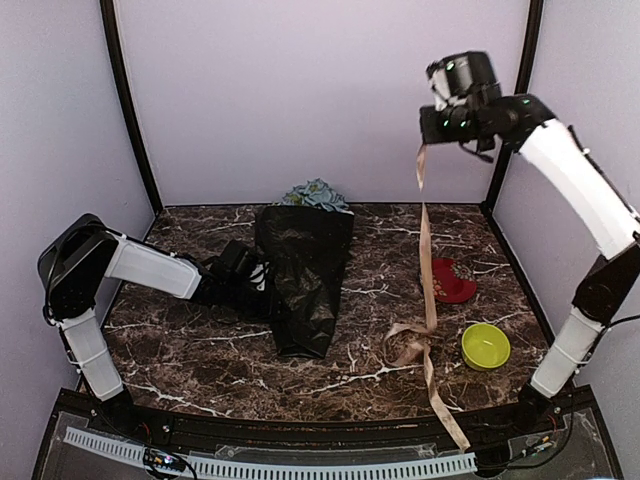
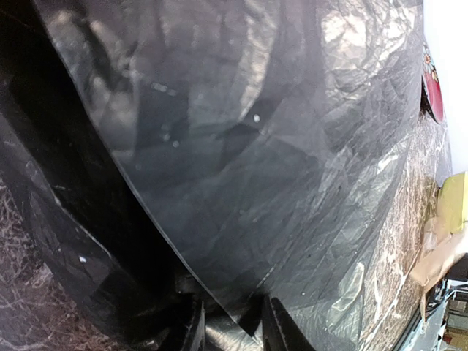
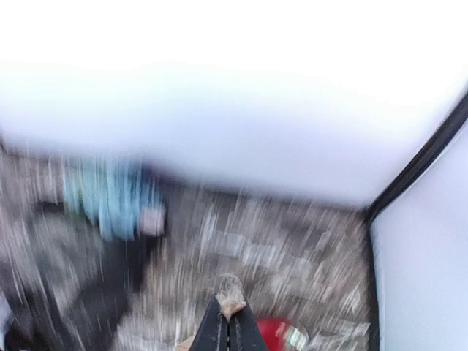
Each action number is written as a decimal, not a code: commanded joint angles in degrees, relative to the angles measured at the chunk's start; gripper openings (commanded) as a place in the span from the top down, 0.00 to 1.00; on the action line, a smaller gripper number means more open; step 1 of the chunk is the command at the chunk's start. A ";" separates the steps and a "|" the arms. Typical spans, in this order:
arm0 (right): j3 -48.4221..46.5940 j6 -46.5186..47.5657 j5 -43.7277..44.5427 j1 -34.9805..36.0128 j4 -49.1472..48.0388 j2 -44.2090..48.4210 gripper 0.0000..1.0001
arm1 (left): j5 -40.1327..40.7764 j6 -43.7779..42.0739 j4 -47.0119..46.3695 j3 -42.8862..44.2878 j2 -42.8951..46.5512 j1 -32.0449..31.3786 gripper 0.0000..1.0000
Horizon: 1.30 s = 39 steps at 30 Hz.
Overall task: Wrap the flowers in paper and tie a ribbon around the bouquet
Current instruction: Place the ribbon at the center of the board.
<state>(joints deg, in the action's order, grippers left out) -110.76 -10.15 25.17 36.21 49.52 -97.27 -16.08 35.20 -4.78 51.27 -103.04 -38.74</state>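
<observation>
Top view: the left arm [image 1: 140, 268] reaches low across the surface [image 1: 200, 350] from the left. The left jaws are at the left edge of the paper [image 1: 305, 275], narrow, on a fold of it. The paper lies rolled into a long black bundle mid-surface, narrow end toward the near edge. The flowers [image 1: 317, 193] poke out of its far, wide end as blue-green tops by the back wall. The right arm [image 1: 570, 170] is raised high at the right. The right jaws are pinched shut on the top end of the ribbon [image 1: 428, 260]. The ribbon hangs straight down, piles in a loose loop on the surface and trails off toward the near edge. A red dish [image 1: 452, 283] sits just right of the hanging ribbon, and a yellow-green bowl [image 1: 486, 346] sits beside the loop.

Left wrist: crinkled black paper [image 2: 241, 161] fills the view. Its edge runs down between the two fingers [image 2: 191, 330], and the jaws are partly closed on it. The red dish [image 2: 433, 88], the bowl [image 2: 455, 201] and a bit of ribbon [image 2: 439, 257] show at the right edge. Marbled surface [image 2: 18, 314] is at lower left.

Right wrist: heavily blurred. The jaws are pressed together with the ribbon end [image 3: 231, 296] sticking up between the tips. A blue smear of flowers [image 3: 110, 194] is at left and the red dish [image 3: 274, 333] is by the jaws.
</observation>
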 commanded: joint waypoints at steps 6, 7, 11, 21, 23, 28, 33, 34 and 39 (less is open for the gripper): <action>-1.15 13.27 -0.92 -0.95 -34.76 26.91 1.00 | 0.88 0.26 3.86 -2.46 -1.10 0.42 0.72; 1.99 12.52 -4.81 -0.93 -37.12 28.77 1.00 | 0.86 0.20 3.85 -2.41 -1.18 0.42 0.72; 8.56 9.23 -23.40 -0.89 -33.42 29.62 1.00 | 0.70 0.20 3.88 -2.32 -1.33 0.51 0.72; 26.18 9.83 -43.86 18.49 -24.39 15.43 1.00 | 0.69 0.25 3.98 -2.27 -1.46 0.48 0.72; 26.49 10.27 -44.45 23.59 -22.53 10.18 1.00 | 0.64 0.25 4.06 -2.25 -1.54 0.51 0.72; 23.39 12.99 -40.71 32.56 -16.68 -2.72 1.00 | 0.54 0.27 4.07 -2.22 -1.63 0.60 0.72; 23.18 12.39 -39.86 34.24 -17.95 -7.15 0.86 | 0.44 0.31 3.98 -2.36 -1.64 0.68 0.72; 23.29 12.13 -39.25 34.27 -18.45 -7.43 0.74 | 0.43 0.31 3.98 -2.34 -1.63 0.64 0.72; 24.62 9.55 -33.04 33.61 -19.58 -6.53 0.18 | 0.45 0.32 3.97 -2.31 -1.63 0.65 0.72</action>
<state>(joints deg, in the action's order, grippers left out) -85.54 1.41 -13.30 70.67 32.53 -105.16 -16.73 35.24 -5.06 51.16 -103.07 -38.39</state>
